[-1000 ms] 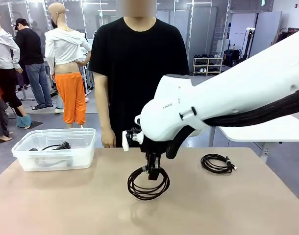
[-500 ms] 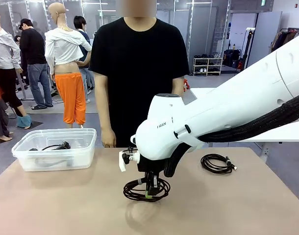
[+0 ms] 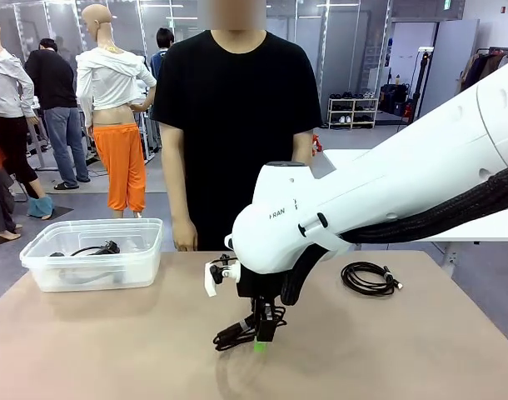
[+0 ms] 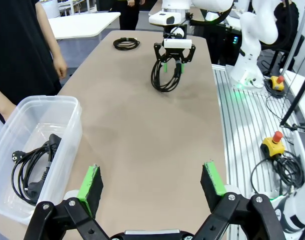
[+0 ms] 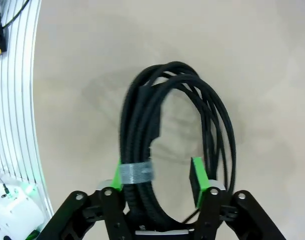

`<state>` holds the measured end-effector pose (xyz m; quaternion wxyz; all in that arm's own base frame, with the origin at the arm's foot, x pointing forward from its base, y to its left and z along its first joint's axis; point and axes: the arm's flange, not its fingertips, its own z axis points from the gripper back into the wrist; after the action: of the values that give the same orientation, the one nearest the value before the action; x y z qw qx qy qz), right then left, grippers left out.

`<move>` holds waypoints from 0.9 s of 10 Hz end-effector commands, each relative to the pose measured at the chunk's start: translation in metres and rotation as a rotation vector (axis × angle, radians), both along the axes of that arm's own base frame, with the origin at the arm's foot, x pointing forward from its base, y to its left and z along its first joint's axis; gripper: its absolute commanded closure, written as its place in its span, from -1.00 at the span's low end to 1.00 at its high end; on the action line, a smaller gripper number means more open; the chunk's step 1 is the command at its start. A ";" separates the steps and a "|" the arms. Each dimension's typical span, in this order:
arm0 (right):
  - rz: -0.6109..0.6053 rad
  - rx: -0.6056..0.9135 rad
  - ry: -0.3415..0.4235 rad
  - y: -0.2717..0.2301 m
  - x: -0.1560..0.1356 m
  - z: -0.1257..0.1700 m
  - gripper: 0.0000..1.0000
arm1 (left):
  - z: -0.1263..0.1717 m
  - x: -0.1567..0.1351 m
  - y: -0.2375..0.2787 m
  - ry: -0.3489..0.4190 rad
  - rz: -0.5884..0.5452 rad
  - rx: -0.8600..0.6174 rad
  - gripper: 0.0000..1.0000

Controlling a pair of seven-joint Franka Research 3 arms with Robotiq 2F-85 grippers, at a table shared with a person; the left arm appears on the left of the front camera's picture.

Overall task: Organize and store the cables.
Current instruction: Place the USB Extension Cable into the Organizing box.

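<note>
The left claw (image 4: 151, 172) is held fully open and empty above the table (image 4: 142, 130), just beside the clear plastic bin (image 4: 67, 140), in which one coiled cable (image 4: 30, 167) is stored.

At mid-table the right claw (image 5: 165, 175) is lowered over a cable coil (image 5: 137, 120). Its jaws are parted. The coil's thick bundle lies against one pad (image 5: 117, 176), while the other pad (image 5: 197, 182) stands clear, inside the loop. The coil appears to be released, not gripped.

The step is judged to be a set-down. The jaws should be widened, then the claw withdrawn along its own finger line, so that no strand is snagged by the inner pad.

The coil forms an oval. Its long axis runs away from the claw, along the fingers. The plug direction cannot be told.

A second coil (image 3: 369, 277) lies farther off, toward the person (image 3: 237, 125).
</note>
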<state>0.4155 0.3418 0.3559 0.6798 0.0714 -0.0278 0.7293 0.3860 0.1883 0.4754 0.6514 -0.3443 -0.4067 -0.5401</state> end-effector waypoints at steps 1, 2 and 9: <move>-0.057 0.018 0.009 -0.010 -0.010 0.006 -0.57 | 0.002 -0.003 0.000 -0.008 -0.008 -0.011 -1.00; -0.072 0.021 0.003 -0.013 -0.012 0.009 -0.76 | 0.002 -0.003 0.000 -0.008 -0.008 -0.011 -1.00; -0.168 0.126 0.044 -0.071 -0.017 0.050 -1.00 | 0.002 -0.003 0.000 -0.008 -0.008 -0.011 -1.00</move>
<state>0.4054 0.2902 0.4003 0.7347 0.1132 -0.0537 0.6667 0.3859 0.1884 0.4754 0.6514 -0.3443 -0.4068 -0.5400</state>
